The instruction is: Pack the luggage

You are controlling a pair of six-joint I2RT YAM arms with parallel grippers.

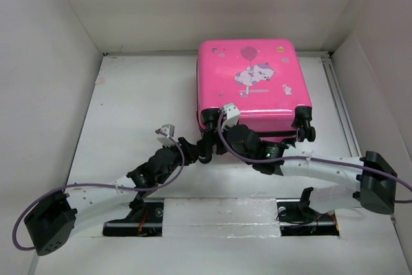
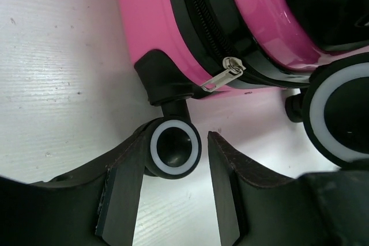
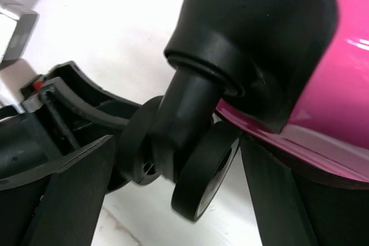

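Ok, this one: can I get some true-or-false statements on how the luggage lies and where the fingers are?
1. The luggage lies open with its lining showing. False: it is closed and lies flat, sticker side up.
2. The left fingers stand on either side of a white-ringed wheel. True.
3. The right fingers are shut tight on a caster. False: they stand wide apart, either side of it.
4. A metal zipper pull hangs near the white-ringed wheel. True.
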